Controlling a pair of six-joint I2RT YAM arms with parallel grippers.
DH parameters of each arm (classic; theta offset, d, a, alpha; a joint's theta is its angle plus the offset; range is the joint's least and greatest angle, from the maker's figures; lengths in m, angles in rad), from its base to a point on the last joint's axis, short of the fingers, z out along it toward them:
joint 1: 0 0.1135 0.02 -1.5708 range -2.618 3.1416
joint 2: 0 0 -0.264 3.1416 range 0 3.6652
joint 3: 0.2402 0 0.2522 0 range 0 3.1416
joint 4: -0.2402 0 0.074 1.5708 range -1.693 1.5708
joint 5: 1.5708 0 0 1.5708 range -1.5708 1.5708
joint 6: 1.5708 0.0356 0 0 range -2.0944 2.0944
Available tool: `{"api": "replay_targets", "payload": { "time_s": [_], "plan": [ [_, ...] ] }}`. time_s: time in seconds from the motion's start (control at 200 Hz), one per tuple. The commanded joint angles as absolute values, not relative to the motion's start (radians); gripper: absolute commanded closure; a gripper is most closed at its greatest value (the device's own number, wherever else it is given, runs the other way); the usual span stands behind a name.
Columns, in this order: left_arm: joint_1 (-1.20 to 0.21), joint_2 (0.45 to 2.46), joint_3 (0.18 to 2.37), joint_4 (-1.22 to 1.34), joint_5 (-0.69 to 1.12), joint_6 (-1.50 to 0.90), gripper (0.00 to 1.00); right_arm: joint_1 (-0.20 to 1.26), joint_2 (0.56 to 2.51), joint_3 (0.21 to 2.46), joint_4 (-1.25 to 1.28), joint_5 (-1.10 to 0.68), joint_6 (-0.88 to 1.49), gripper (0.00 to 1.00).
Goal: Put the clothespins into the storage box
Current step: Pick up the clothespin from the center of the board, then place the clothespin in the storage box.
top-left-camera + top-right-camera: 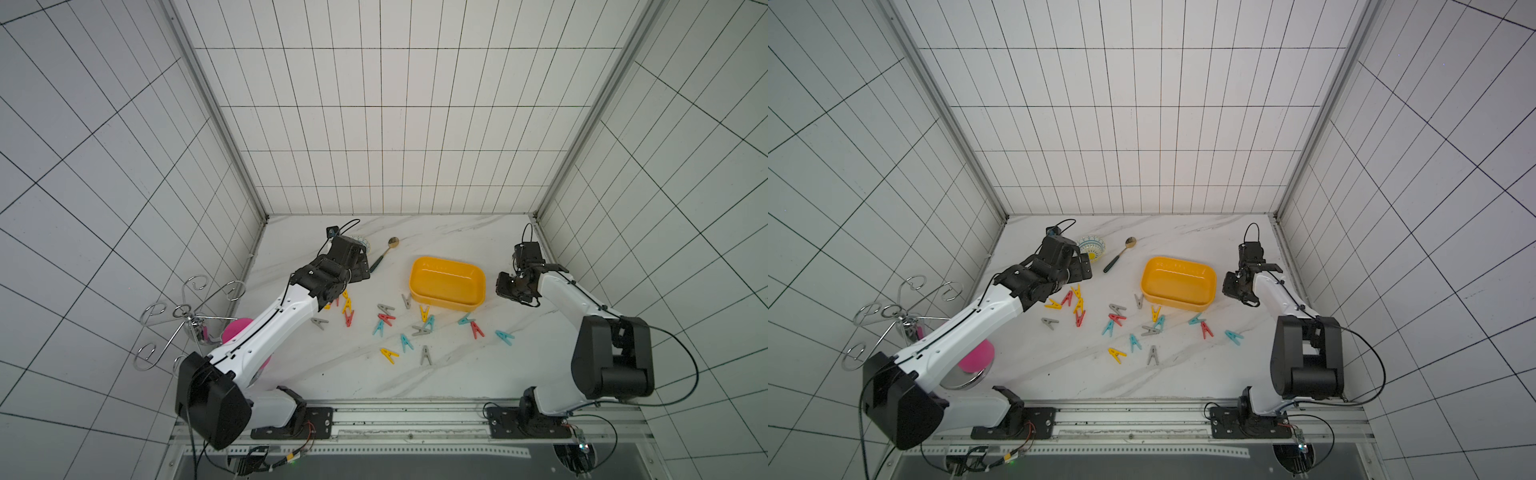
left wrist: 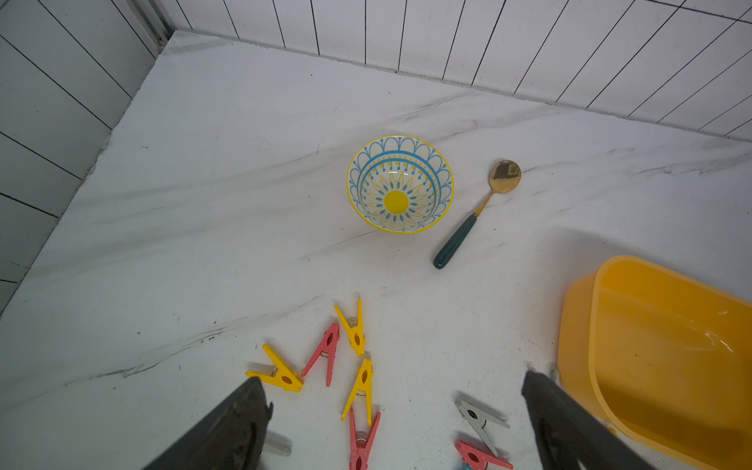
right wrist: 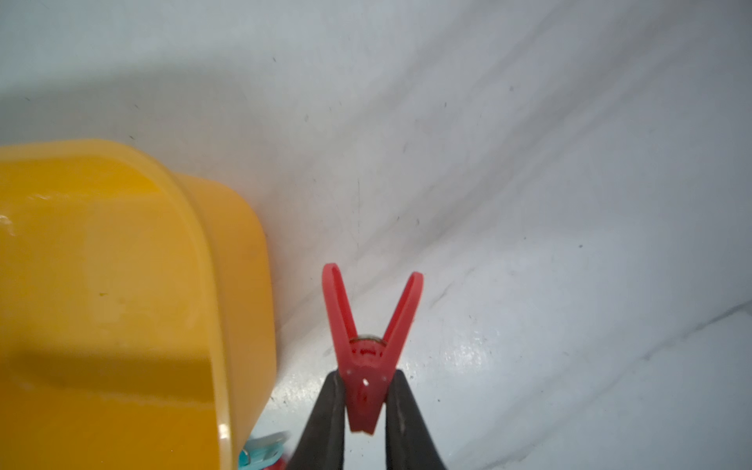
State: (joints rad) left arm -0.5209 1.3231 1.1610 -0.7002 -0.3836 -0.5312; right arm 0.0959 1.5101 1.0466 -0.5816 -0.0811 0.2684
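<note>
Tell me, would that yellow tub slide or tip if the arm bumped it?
The storage box looks empty and thin-walled, so probably light and apt to slide on the smooth marble table. Being shallow and wide, it seems unlikely to tip. Its glossy plastic looks slippery.

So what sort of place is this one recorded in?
Probably a lab robot test cell, not a real home: gridded white panels wall in a marble-look tabletop, and two arms sit on a metal rail at its front edge. Household props, clothespins and a yellow storage box, lie on it.
</note>
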Motion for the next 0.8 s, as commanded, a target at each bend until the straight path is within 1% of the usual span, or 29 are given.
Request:
{"api": "replay_targets", "payload": {
  "time_s": [0.0, 0.16, 0.3, 0.625, 0.795],
  "plan": [
    [-0.526, 1.324, 1.164, -0.7, -0.377, -0.532, 0.01, 0.156, 1.447, 1.154, -0.663, -0.054, 0.262, 0.86],
    [-0.525, 1.328, 1.153, -0.701, -0.385, -0.528, 0.01, 0.313, 1.457, 1.196, -0.646, -0.058, 0.296, 0.85],
    [-0.526, 1.322, 1.155, -0.705, -0.387, -0.528, 0.01, 0.429, 1.58, 1.26, -0.664, 0.021, 0.302, 0.85],
    [-0.526, 1.292, 1.136, -0.719, -0.414, -0.517, 0.01, 0.436, 1.793, 1.311, -0.675, 0.082, 0.335, 0.84],
    [-0.526, 1.287, 1.142, -0.713, -0.385, -0.528, 0.01, 0.425, 1.871, 1.336, -0.672, 0.111, 0.35, 0.84]
  ]
}}
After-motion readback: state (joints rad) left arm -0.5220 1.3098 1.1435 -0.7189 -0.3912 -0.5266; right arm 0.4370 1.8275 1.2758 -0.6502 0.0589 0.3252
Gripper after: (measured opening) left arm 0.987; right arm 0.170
